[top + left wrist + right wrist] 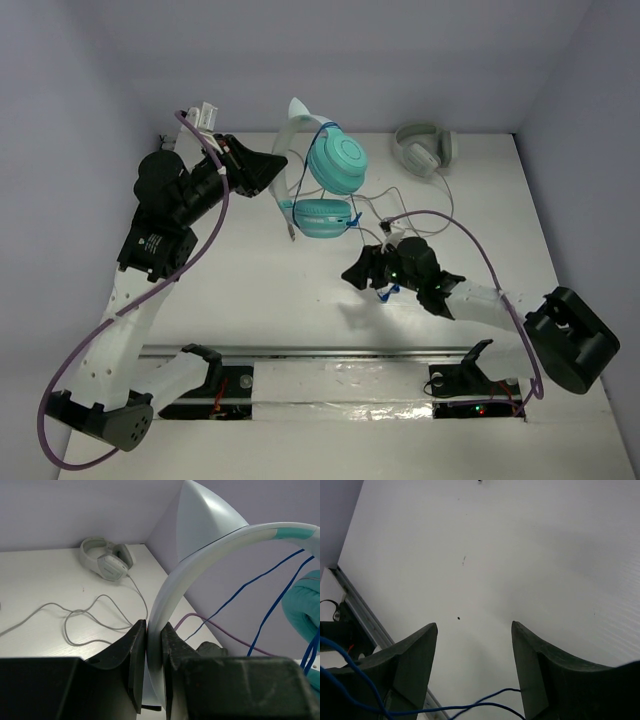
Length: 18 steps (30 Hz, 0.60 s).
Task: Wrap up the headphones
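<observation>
The white tabletop [260,300] carries the grey-white headphones. The left arm [165,215] reaches to the far middle. Its black link bears a white label [150,243], the print too small to read. The right arm [480,305] stretches across the middle.

The headphones [337,163] are high above the far middle of the tabletop, just beside the left hand [154,650]. That hand is pressed onto the white headband [170,590] and pinches it between both fingers. A white pointed ear [205,520] stands on the headband. One teal cup sits higher and the other cup [322,218] lower. The lower one hangs clear of the tabletop.

The grey-white headphones [425,148] lie in the far right corner, well apart from the left hand. Their grey cable [85,615] loops over the tabletop.

The right hand [475,645] hovers near the lower cup with its fingers spread wide. The thin blue cable [485,700] crosses low between them and is not pinched.
</observation>
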Each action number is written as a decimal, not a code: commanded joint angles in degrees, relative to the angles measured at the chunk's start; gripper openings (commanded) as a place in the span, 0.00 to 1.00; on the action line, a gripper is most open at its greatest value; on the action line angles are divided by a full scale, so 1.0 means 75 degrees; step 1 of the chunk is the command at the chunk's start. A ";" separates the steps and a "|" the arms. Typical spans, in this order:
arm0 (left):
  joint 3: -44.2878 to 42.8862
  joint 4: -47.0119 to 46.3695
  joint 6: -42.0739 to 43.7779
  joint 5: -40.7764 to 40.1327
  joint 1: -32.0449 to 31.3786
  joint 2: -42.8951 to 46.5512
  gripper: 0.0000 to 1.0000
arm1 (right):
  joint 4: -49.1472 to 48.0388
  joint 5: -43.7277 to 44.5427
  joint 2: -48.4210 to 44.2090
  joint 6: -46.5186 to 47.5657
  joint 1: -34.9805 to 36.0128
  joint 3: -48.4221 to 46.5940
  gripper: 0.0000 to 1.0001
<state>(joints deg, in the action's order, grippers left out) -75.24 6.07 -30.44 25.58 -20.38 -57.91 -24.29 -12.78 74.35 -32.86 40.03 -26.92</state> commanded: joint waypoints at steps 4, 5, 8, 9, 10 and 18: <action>-0.0233 -0.0481 -0.0090 -0.0200 0.0057 0.0292 0.00 | 0.0368 0.1056 -0.0526 0.0174 -0.0041 -0.0220 0.78; -0.0268 -0.0469 -0.0056 -0.0281 0.0057 0.0315 0.00 | 0.0415 0.1082 -0.0549 0.0198 -0.0041 -0.0266 0.78; -0.0373 -0.0422 0.0027 -0.0376 0.0057 0.0245 0.00 | 0.0544 0.0813 -0.0456 0.0140 -0.0041 -0.0337 0.77; -0.0386 -0.0410 0.0015 -0.0376 0.0057 0.0210 0.00 | 0.0474 0.0848 -0.0409 0.0070 -0.0041 -0.0279 0.76; -0.0397 -0.0410 0.0027 -0.0376 0.0057 0.0175 0.00 | 0.0416 0.0964 -0.0409 -0.0024 -0.0041 -0.0209 0.76; -0.0315 -0.0703 -0.0125 -0.0142 0.0057 0.0046 0.00 | 0.0334 0.1048 -0.0491 -0.0037 -0.0041 -0.0137 0.78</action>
<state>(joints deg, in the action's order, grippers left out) -75.24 7.53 -29.43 23.44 -20.14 -58.06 -19.92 -5.74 71.42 -33.28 40.03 -27.27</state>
